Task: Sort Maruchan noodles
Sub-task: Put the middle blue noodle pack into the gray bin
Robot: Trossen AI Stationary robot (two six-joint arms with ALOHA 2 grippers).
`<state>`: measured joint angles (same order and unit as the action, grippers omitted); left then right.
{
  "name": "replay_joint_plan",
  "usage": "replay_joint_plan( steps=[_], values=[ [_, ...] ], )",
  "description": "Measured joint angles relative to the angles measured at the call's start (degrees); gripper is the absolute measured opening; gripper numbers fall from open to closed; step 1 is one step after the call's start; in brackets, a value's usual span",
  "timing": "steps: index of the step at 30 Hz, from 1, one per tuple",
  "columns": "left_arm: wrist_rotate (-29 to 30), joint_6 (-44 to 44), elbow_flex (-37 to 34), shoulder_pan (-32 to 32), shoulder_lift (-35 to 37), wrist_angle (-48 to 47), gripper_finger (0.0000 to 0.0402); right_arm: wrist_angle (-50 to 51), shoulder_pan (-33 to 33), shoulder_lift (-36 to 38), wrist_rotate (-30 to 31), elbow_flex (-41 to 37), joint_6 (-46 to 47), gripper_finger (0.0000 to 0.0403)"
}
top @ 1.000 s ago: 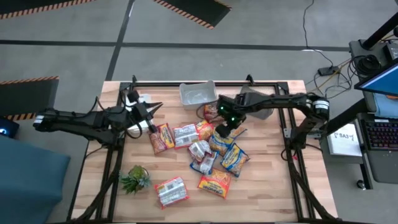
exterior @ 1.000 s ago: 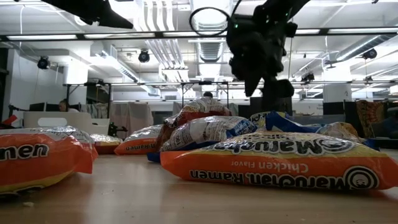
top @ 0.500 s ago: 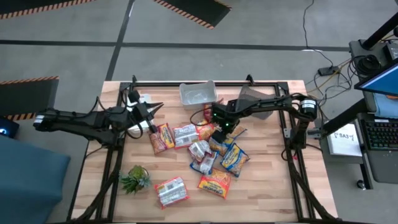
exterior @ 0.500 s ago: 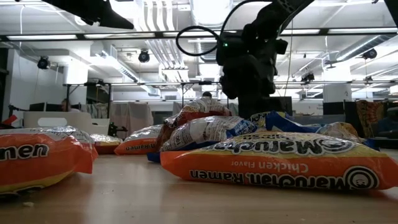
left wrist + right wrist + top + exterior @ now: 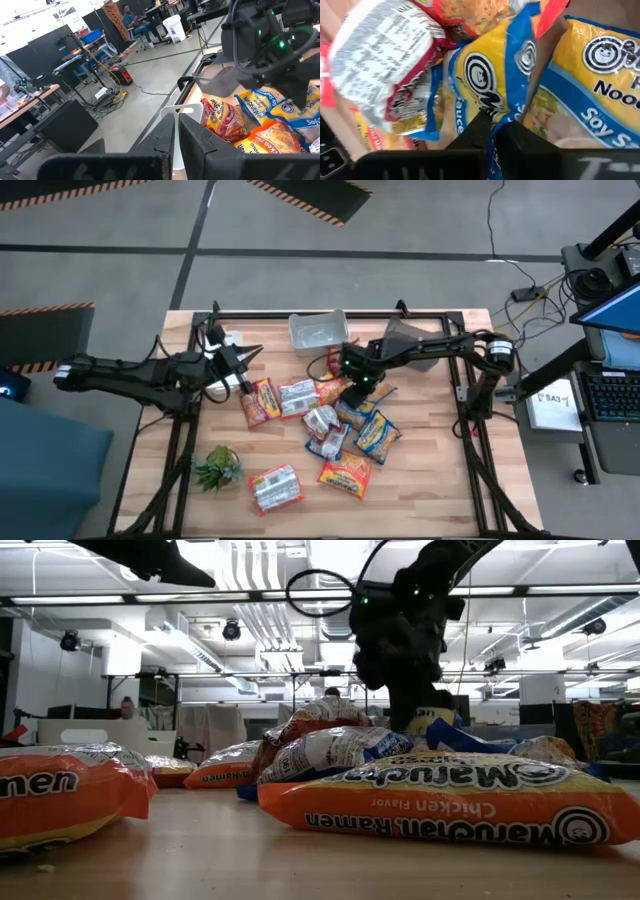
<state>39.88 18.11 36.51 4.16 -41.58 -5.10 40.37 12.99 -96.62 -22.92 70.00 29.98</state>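
Maruchan noodles lie in a loose heap on the middle of the wooden table, with the packets overlapping one another. A red-and-orange packet sits at the heap's left end, a white-with-red packet just beside it, and blue-and-yellow packets toward the right. An orange chicken-flavour packet lies at the near edge of the heap, and another white-with-red packet rests apart from it, close to a small green plant.

The right gripper is down at the far right side of the heap, its fingers pressed together on the crinkled edge of a blue-and-yellow soy sauce packet. In the right wrist view that packet's plastic is bunched between the dark fingers, with a white-with-red packet just beside it. In the low view the gripper hangs over the back of the pile, behind the chicken-flavour packet in the foreground.

The left gripper waits above the table to the left of the heap, fingers pressed together and holding nothing.

A clear plastic bin stands at the far edge of the table, and a grey bin sits beside it under the right arm.
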Motion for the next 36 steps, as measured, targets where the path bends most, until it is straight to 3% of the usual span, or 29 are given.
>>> replay_joint_plan(
  steps=[9, 15, 18, 22, 30, 33, 36],
  values=[
    [0.02, 0.53, 0.04, 0.00, 0.00, 2.11, 0.0007, 1.06, 1.75, 8.09, 1.18, 4.23, 5.41, 0.0008],
    [0.02, 0.89, 0.09, 0.00, -0.04, 2.27, 0.0007, 3.04, 1.87, 9.10, 5.02, 6.24, 0.38, 0.0011],
    [0.02, 0.88, 0.09, 0.00, -0.08, 2.29, 0.0007, 6.72, 2.12, 8.78, 4.95, 5.74, 2.12, 0.0029],
    [0.02, 0.90, 0.09, 0.00, -0.22, 2.34, 0.0007, 9.16, 2.58, 7.68, 4.97, 5.41, 3.42, 0.0090],
    [0.02, 0.90, 0.09, 0.00, -0.40, 2.51, 0.0007, 7.88, 2.54, 4.73, 4.71, 1.69, 1.20, 0.0261],
    [0.02, 0.89, 0.09, 0.00, -0.46, 2.51, 0.0007, 3.71, 2.52, 3.14, 3.20, -1.89, 0.03, 0.0309],
    [0.02, 0.90, 0.09, 0.00, -0.46, 2.54, 0.0007, -7.54, 1.38, 1.37, -2.20, -7.02, 0.01, 0.0333]
  ],
)
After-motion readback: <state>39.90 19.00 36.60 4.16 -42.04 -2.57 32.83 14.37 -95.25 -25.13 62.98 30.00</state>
